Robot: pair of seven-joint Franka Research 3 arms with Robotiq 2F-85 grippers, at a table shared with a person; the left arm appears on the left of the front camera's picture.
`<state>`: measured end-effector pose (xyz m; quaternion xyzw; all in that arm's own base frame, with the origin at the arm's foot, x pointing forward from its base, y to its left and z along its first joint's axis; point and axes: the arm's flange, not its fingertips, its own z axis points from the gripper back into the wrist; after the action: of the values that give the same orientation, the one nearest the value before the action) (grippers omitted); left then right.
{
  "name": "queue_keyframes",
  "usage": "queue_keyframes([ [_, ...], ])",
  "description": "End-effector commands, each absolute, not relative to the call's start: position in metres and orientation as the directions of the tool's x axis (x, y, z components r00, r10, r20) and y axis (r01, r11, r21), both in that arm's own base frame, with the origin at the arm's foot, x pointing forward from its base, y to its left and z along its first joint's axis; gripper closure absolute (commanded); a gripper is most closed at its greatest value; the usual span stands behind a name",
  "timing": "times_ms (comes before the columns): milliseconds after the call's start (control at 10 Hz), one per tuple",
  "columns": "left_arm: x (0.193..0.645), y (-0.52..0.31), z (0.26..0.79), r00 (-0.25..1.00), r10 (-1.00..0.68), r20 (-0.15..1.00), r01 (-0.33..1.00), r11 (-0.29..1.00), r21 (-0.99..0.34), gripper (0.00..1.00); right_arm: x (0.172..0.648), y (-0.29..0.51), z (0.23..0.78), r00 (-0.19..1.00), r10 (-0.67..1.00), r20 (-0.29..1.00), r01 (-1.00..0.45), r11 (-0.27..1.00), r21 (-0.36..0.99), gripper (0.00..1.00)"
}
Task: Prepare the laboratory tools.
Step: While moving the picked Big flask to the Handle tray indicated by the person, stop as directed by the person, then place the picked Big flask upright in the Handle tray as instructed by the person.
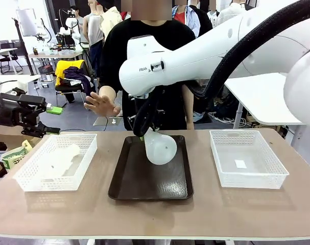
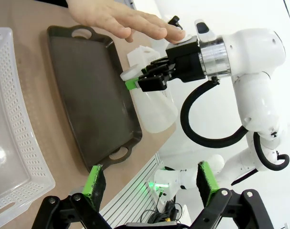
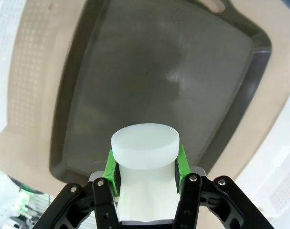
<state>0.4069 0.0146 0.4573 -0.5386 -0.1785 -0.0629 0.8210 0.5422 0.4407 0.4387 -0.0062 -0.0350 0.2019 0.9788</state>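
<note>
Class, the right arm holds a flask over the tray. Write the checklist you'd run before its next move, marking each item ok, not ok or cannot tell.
1. Right end effector shut on flask neck: ok.
2. Tray under the flask bare: ok.
3. Flask upright: not ok, tilted.
4. Person's hand clear of the right end effector: not ok, close beside it.
5. Left end effector open, off to the side: ok.

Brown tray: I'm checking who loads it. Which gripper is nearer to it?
Right. The right gripper hangs over the tray, shut on the neck of a flask. The left gripper is open, off past the left basket.
</note>
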Motion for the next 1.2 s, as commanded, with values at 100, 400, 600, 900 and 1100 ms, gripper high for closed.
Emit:
queue_keyframes([
  [100, 0.408, 0.015, 0.459, 0.927, 0.099, 0.361, 0.296, 0.397, -0.869, 0.00, 0.542, 0.441, 0.439, 0.916, 0.396, 0.066, -0.395, 0.918, -0.026, 1.00],
  [400, 0.408, 0.015, 0.459, 0.927, 0.099, 0.361, 0.296, 0.397, -0.869, 0.00, 0.542, 0.441, 0.439, 0.916, 0.396, 0.066, -0.395, 0.918, -0.026, 1.00],
  [600, 0.408, 0.015, 0.459, 0.927, 0.099, 0.361, 0.296, 0.397, -0.869, 0.00, 0.542, 0.441, 0.439, 0.916, 0.396, 0.066, -0.395, 0.918, -0.026, 1.00],
  [900, 0.408, 0.015, 0.459, 0.927, 0.099, 0.361, 0.296, 0.397, -0.869, 0.00, 0.542, 0.441, 0.439, 0.916, 0.396, 0.066, -0.395, 0.918, -0.026, 1.00],
  [1100, 0.408, 0.015, 0.459, 0.927, 0.099, 0.361, 0.296, 0.397, -0.869, 0.00, 0.542, 0.441, 0.439, 0.916, 0.396, 0.066, -0.395, 0.918, -0.026, 1.00],
])
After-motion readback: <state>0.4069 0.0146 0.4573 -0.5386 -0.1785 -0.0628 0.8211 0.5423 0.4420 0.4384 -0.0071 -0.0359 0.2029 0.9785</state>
